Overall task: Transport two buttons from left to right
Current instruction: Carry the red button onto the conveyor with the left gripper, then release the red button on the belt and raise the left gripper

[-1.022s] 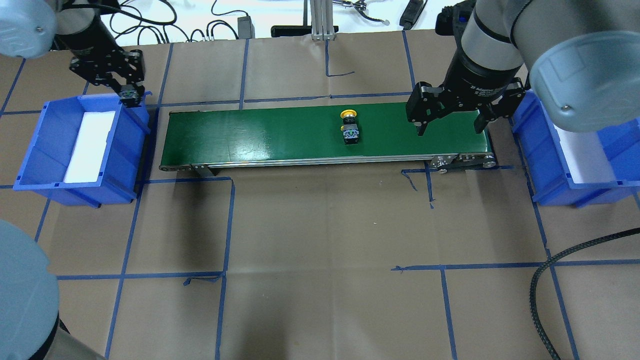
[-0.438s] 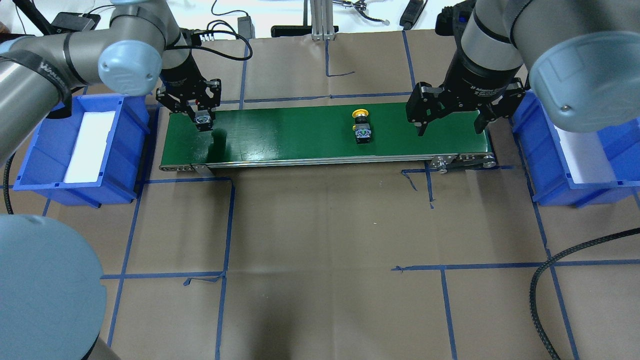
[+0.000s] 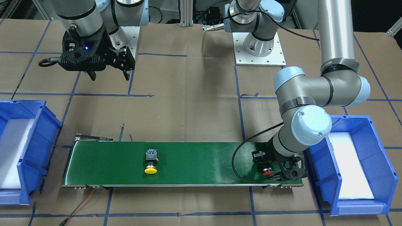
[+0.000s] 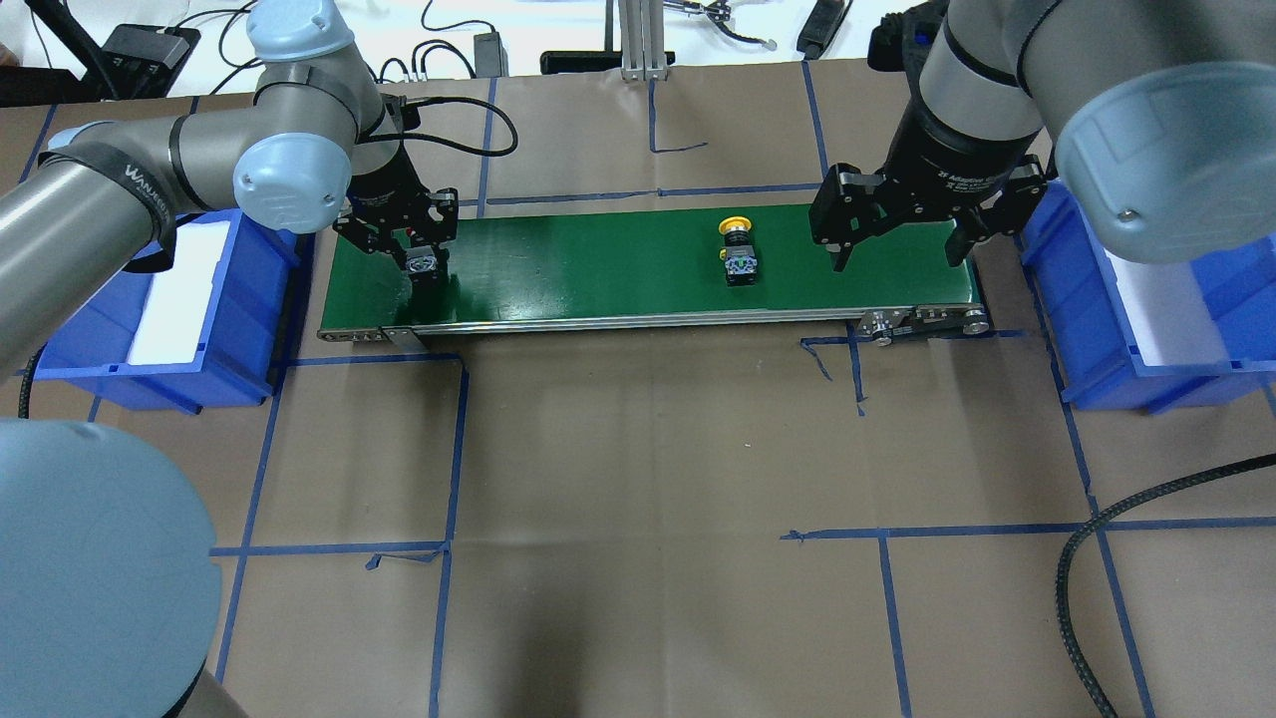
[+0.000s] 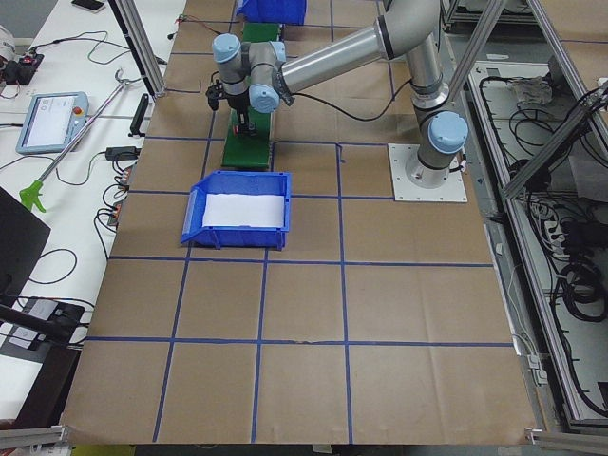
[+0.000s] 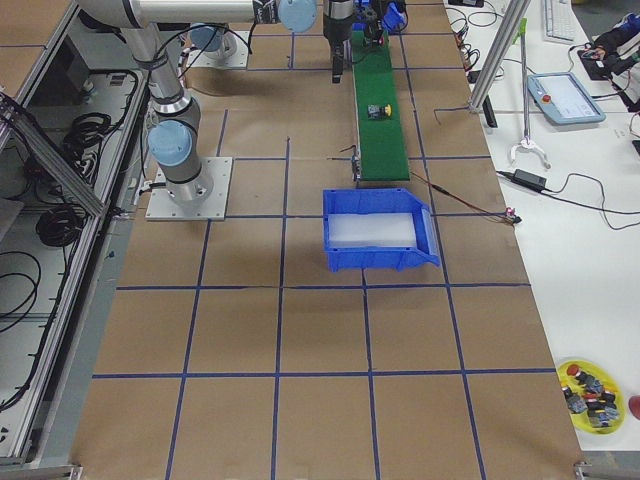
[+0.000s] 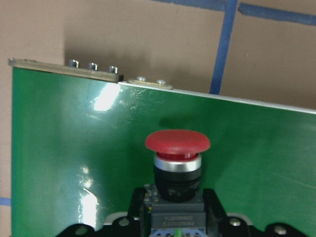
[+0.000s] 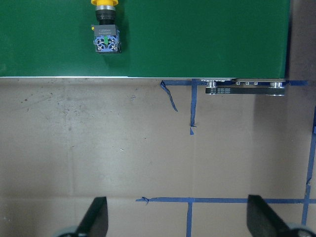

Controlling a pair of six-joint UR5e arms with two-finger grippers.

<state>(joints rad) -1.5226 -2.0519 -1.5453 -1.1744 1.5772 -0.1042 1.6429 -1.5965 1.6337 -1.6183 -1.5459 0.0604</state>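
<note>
One yellow button (image 4: 739, 254), crosswise on belt (image 4: 598, 269)

Bright even light, glare on belt (image 7: 74, 148), edges perhaps soft

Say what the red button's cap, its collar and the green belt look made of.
Cap: probably matte plastic; even colour, no glare.
Collar: metal or chromed plastic; silvery sheen.
Belt: smooth, glossy PVC or rubber, likely; bright light patches.
</note>
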